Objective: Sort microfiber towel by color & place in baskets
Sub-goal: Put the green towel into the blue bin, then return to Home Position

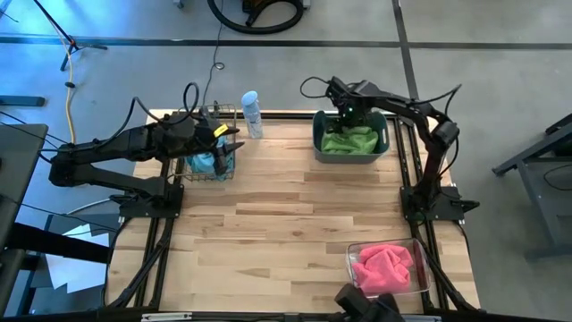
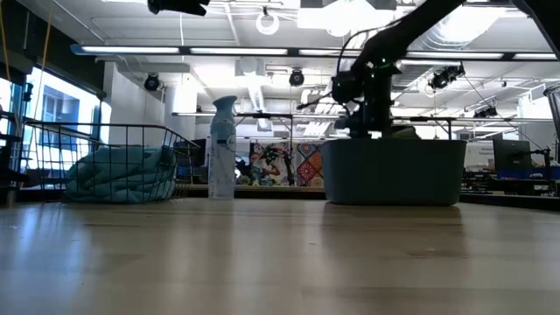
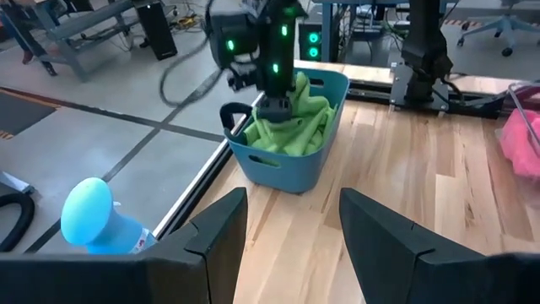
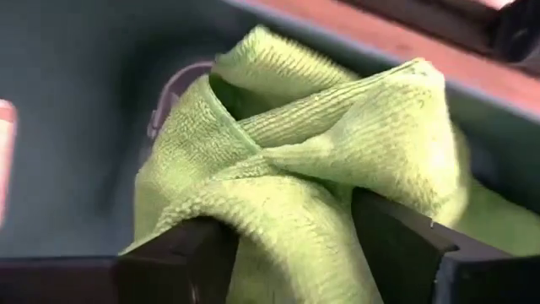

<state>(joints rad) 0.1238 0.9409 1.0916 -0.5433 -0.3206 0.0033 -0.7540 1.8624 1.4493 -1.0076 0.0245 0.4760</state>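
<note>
Pale wood planks (image 1: 286, 233) form the table over a grey concrete floor. Green towels (image 1: 349, 140) fill the blue tub (image 1: 386, 134) at upper right, where the right gripper (image 1: 347, 114) is parted around a fold. The left gripper (image 1: 234, 144), open, hangs over the wire basket (image 1: 206, 170) at upper left, whose blue towel (image 1: 202, 162) is partly hidden. Pink towels (image 1: 386, 266) lie in the clear bin (image 1: 350, 259) at lower right.

Crumpled lime green microfiber towels (image 1: 349, 140) sit in the slate-blue plastic tub (image 1: 385, 134). Light blue fuzzy ones (image 1: 204, 162) fill the black wire basket (image 1: 221, 111). Pink fuzzy ones (image 1: 385, 266) lie in the clear rectangular bin (image 1: 352, 254).
</note>
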